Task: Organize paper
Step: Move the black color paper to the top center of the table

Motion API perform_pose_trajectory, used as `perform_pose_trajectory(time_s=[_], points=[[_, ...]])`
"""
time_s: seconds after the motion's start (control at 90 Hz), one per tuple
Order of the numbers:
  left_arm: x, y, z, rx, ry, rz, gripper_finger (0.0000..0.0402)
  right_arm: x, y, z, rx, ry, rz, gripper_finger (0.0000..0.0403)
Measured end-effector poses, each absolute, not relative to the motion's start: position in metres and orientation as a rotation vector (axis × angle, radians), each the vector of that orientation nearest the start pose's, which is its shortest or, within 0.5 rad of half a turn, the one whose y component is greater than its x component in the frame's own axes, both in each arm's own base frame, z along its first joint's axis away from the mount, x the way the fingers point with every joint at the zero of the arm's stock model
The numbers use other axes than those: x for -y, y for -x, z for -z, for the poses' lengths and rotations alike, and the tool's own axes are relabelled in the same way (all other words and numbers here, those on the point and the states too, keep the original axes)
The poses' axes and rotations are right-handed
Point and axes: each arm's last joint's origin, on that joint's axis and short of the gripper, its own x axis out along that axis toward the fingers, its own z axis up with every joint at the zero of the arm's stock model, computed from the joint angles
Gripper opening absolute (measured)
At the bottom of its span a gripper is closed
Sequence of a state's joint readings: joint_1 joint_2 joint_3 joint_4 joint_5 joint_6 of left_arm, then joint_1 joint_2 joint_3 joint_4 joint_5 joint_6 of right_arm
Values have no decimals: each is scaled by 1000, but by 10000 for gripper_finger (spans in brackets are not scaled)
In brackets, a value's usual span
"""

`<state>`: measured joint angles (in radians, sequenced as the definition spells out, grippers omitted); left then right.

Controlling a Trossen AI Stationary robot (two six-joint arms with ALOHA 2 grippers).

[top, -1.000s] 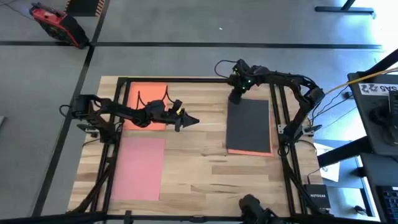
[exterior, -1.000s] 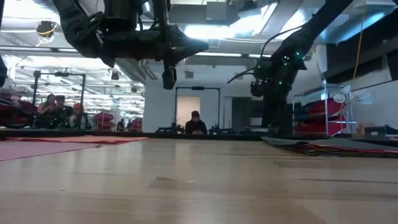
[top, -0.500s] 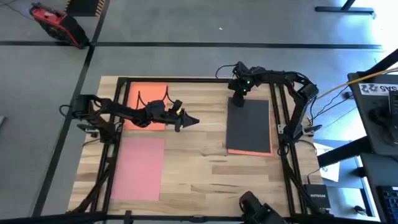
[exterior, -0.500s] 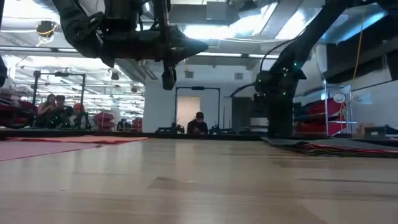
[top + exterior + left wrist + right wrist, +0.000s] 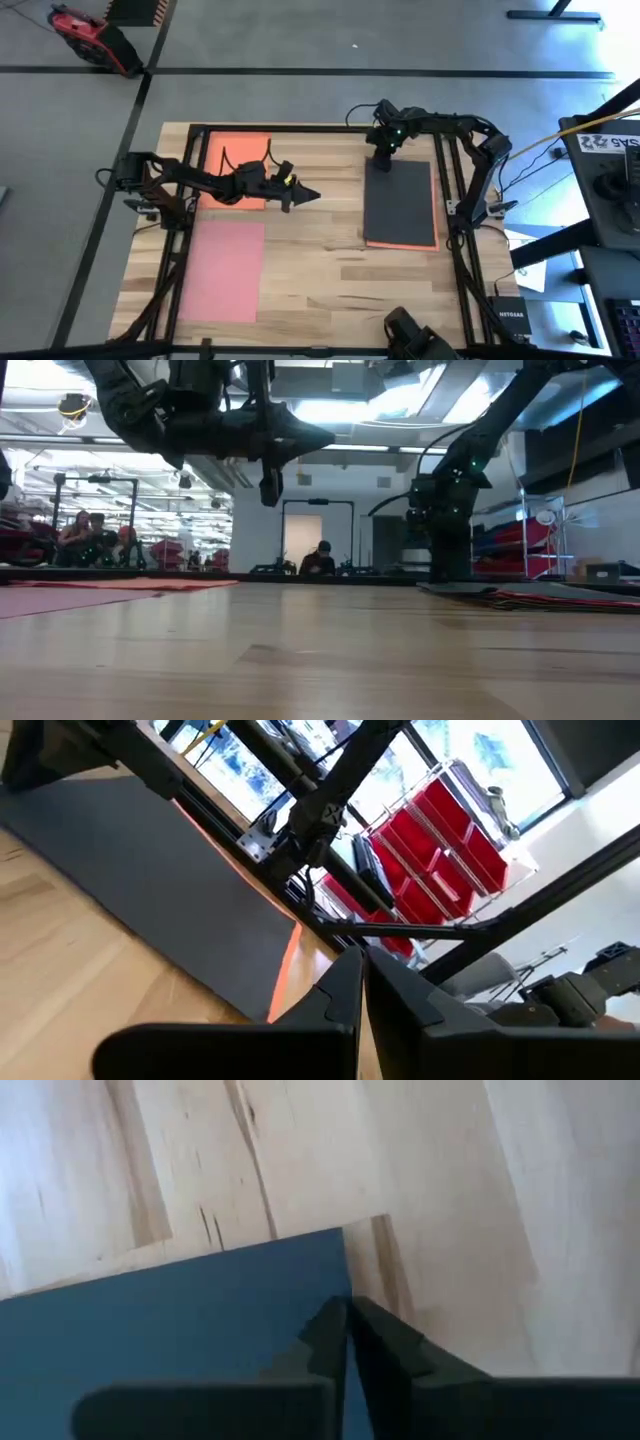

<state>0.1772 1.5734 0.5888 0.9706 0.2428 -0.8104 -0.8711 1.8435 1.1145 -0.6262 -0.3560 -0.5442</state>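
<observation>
High view: counter (image 5: pixel 320 280) holds three visible spots of paper. Orange sheet (image 5: pixel 238 150) at far left corner, partly under the left arm. Pink sheet (image 5: pixel 222 270) near left, lying alone. Black sheet (image 5: pixel 400 203) on the right side, sitting on an orange one whose edge (image 5: pixel 437 215) peeks out along its right and near sides, so that looks like the stack. Left hand (image 5: pixel 303 195) hangs above bare wood between the orange sheet and the stack, holding nothing. Right hand (image 5: pixel 381 156) is at the far left corner of the black sheet.

Low view: left hand (image 5: pixel 268 487) well above the counter; right hand (image 5: pixel 450 565) down at the stack's far end (contact not resolvable).

Left wrist view: fingers (image 5: pixel 345 985) together, empty; black sheet with orange edge ahead.

Right wrist view: fingers (image 5: pixel 340 1335) pressed together, tips right at the corner of the dark sheet (image 5: pixel 170 1320). Can't tell if paper is pinched between them.

Progress, my read: several sheets still stacked, orange and pink already laid out, black next to come off. No yellow sheet in view.

Writing: "NETGEAR" on a box (image 5: pixel 511 321) off the counter's near right corner; partial "22 SAS" on a yellow-and-white label (image 5: pixel 608 143) at right.
</observation>
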Motion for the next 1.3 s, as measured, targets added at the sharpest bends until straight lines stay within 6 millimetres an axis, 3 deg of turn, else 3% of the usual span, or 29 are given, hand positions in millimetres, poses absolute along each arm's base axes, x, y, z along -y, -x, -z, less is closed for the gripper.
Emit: perform_pose_trajectory(time_s=[0.189,0.478,0.833,1.078,1.3], points=[[-46,-299,-195,-40,813,56,0,248,-224,-150,-1127,-352,106,2],[-46,-299,-195,-40,807,57,0,248,-230,-171,-1038,-342,107,0],[-46,-299,-195,-39,804,57,0,249,-294,-226,-864,-264,116,0],[-44,-299,-196,-34,768,66,0,253,-332,-217,-828,-294,156,0],[-37,-300,-193,-73,779,76,0,260,-350,-207,-818,-316,152,0]])
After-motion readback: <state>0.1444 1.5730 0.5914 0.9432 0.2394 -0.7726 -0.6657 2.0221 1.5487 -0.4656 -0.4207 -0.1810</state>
